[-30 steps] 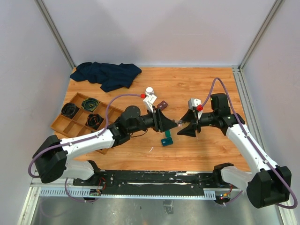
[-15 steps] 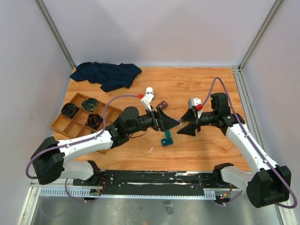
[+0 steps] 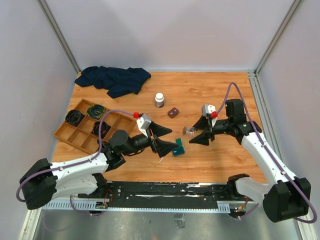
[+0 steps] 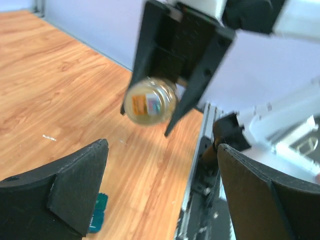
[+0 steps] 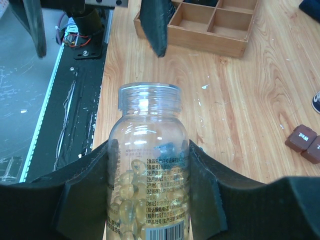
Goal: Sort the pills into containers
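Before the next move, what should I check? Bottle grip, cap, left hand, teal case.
1. Right hand clamped on the pill bottle: ok.
2. Bottle cap off, mouth open: not yet.
3. Pills left in the bottle: ok, yellow capsules show through the wall.
4. Left hand open with nothing between its fingers: ok.
5. Teal case in view, close by the left hand: ok.
6. Teal case lid open, ready to take pills: cannot tell, too small in these views.
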Robot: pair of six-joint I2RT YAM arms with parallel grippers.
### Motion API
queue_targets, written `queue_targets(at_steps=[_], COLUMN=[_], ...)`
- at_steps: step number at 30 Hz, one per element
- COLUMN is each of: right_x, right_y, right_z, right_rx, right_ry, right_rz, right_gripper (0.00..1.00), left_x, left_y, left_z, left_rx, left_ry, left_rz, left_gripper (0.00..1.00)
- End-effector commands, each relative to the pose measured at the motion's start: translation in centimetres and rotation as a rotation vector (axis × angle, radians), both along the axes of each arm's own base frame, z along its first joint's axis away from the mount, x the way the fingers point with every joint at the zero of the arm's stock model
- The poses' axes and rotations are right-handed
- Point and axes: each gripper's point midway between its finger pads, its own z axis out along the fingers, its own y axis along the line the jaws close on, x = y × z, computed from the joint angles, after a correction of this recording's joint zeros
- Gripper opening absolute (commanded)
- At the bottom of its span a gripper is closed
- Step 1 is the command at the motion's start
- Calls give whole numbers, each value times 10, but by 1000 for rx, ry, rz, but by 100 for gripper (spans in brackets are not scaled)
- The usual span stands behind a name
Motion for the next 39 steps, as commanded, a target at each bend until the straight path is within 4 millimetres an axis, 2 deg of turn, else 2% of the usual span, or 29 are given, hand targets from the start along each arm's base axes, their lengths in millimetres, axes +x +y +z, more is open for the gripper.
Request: queue_targets(at_steps=[1, 5, 8, 14, 17, 23, 29, 34, 37, 39], right_x=[-7, -11, -12, -15, -16, -16, -16, -16, -16, -16], right_y=[-1, -1, -1, -1, -1, -1, -1, -1, -1, -1], right_z=[17, 19, 19, 20, 20, 20, 21, 22, 21, 22], right_rx=[45, 53, 53, 61, 61, 60, 63, 64, 63, 62], right_ry=[-46, -56, -63, -63, -62, -61, -60, -61, -59, -61], right_rz=[37, 52, 52, 65, 66, 65, 69, 68, 67, 66], right_gripper=[1, 1, 1, 1, 1, 1, 1, 1, 1, 1], left_x=[-35, -34, -27, -7, 4, 8, 9, 7, 4, 1], left_y=[9, -1, -12, -27, -35, -48, -48, -48, -49, -50], left_z=[30, 25, 18, 6, 11, 7, 3, 4, 3, 7], left_rx=[-64, 73, 184, 300, 311, 324, 335, 327, 317, 295], left_ry=[-495, -676, -741, -791, -772, -766, -756, -748, -730, -705], left_rz=[-118, -166, -213, -246, -264, -316, -314, -324, -342, -352], left_gripper=[94, 95, 95, 92, 88, 75, 65, 53, 40, 26])
